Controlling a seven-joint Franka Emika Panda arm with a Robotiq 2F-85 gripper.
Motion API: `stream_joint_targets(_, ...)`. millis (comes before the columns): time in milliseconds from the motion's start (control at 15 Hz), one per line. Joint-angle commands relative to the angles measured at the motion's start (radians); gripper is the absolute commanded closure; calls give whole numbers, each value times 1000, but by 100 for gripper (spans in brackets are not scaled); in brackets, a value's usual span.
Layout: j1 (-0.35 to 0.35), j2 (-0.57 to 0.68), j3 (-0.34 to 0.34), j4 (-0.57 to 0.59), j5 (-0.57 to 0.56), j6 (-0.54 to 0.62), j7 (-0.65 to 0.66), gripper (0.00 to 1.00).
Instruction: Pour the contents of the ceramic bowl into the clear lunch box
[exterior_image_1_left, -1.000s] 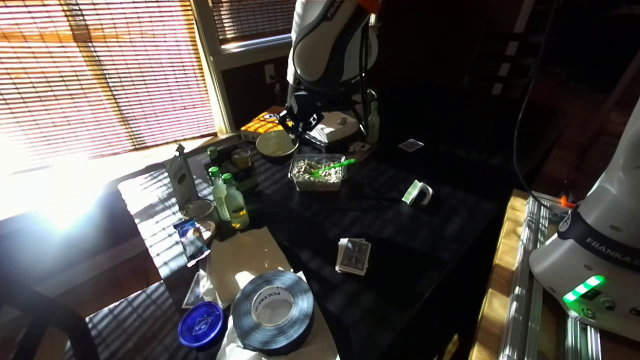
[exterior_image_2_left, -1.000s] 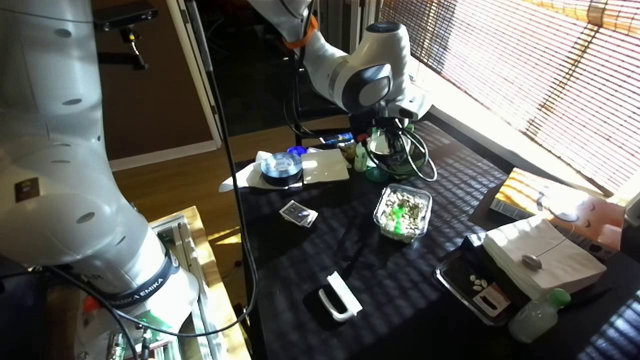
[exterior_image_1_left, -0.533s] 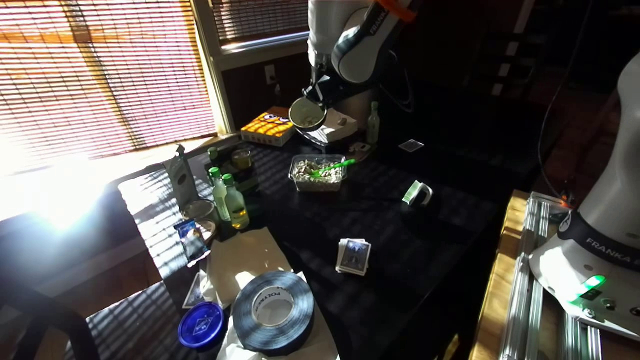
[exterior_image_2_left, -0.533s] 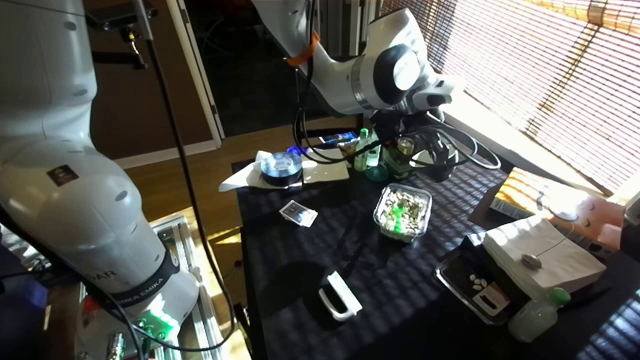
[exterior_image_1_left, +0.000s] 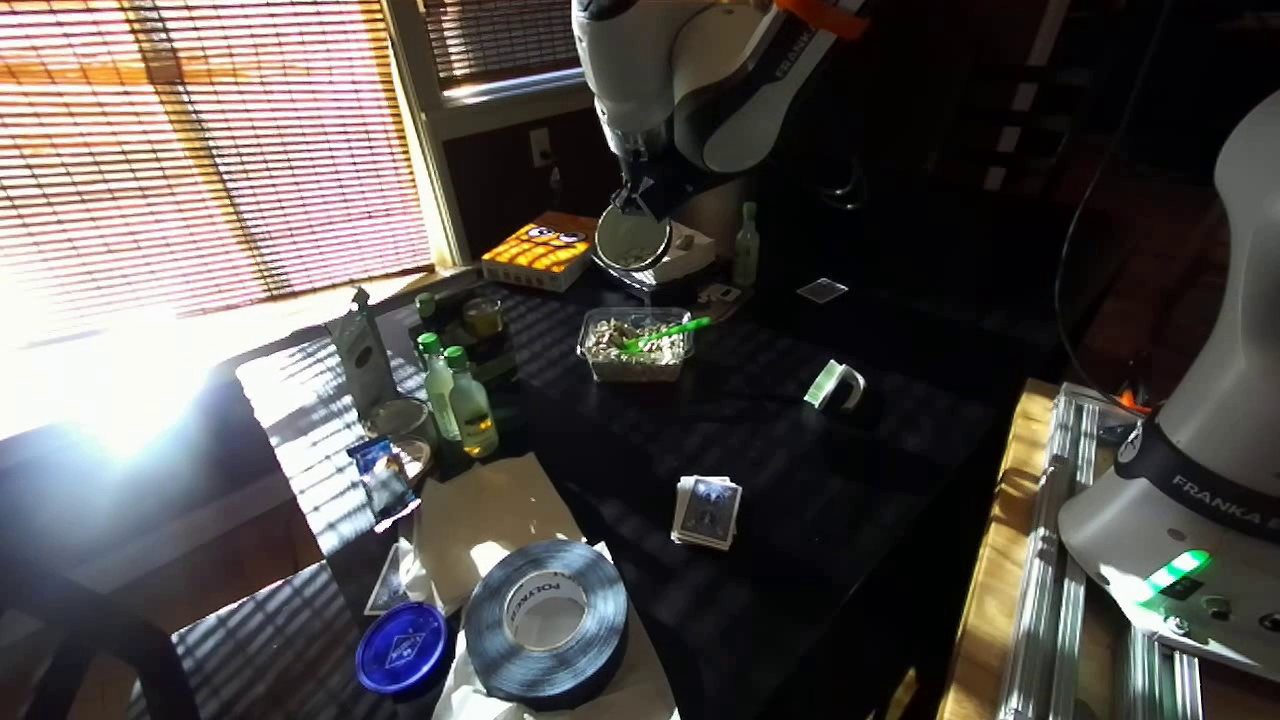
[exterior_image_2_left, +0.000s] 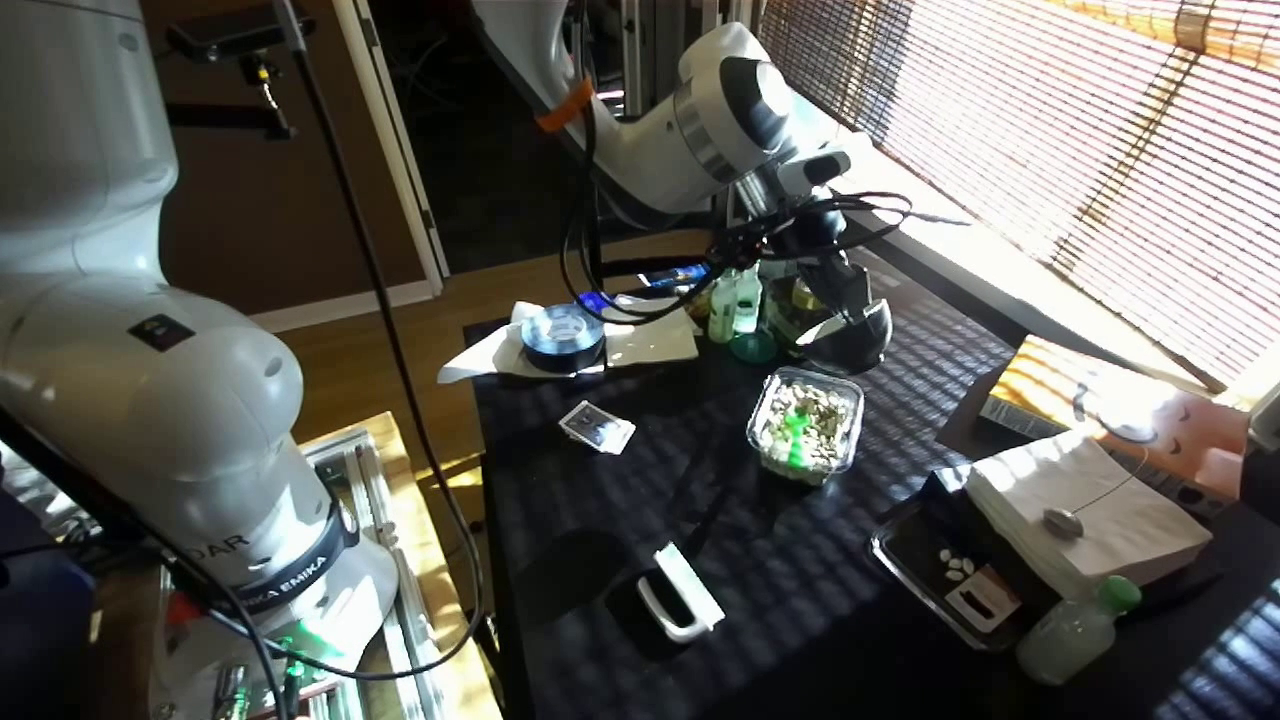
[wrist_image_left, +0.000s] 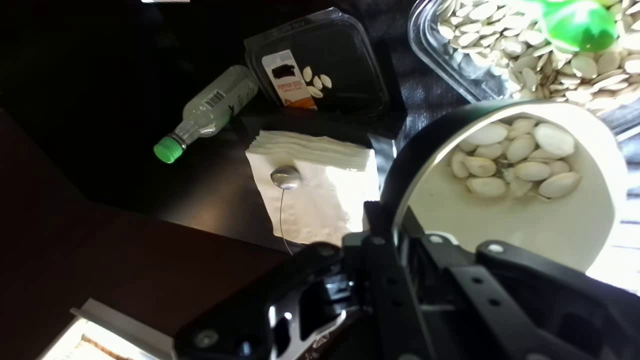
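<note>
The ceramic bowl (exterior_image_1_left: 632, 240) is pale inside and dark outside in an exterior view (exterior_image_2_left: 850, 345). It hangs in the air, tilted, just behind and above the clear lunch box (exterior_image_1_left: 636, 368). My gripper (wrist_image_left: 392, 222) is shut on the bowl's rim, one finger inside and one outside. In the wrist view, several pale seeds (wrist_image_left: 520, 160) lie in the bowl (wrist_image_left: 520, 225), gathered at the side towards the lunch box (wrist_image_left: 435, 55). The lunch box also holds many seeds and a green spoon (exterior_image_2_left: 797, 440). It stands on the dark table.
Green-capped bottles (exterior_image_1_left: 470, 415) and jars stand at the window side. An orange box (exterior_image_1_left: 540, 255), napkins under a silver weight (exterior_image_2_left: 1090, 490), a clear lid with a few seeds (exterior_image_2_left: 900, 570) and another bottle (exterior_image_2_left: 1070, 635) are nearby. A white-handled brush (exterior_image_2_left: 685, 595) and cards (exterior_image_1_left: 708, 512) lie on the table.
The gripper has lifted the bowl, carried it across towards the lunch box and tilted it. In the last half second it has come a little closer to the box. The lunch box has not moved.
</note>
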Motion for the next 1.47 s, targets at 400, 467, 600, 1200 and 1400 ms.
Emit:
stream_joint_targets(400, -281, 32, 398, 48, -390, -330, 233, 98)
stream_joint_targets(467, -293, 38, 440, 47, -424, -397, 256, 98)
stream_joint_targets(600, -312, 57, 514, 52, -484, -519, 298, 98)
stream_joint_targets(1200, -351, 233, 681, 160, -677, -869, 389, 98)
stream_joint_targets(1400, -370, 297, 688, 214, -726, -915, 397, 98)
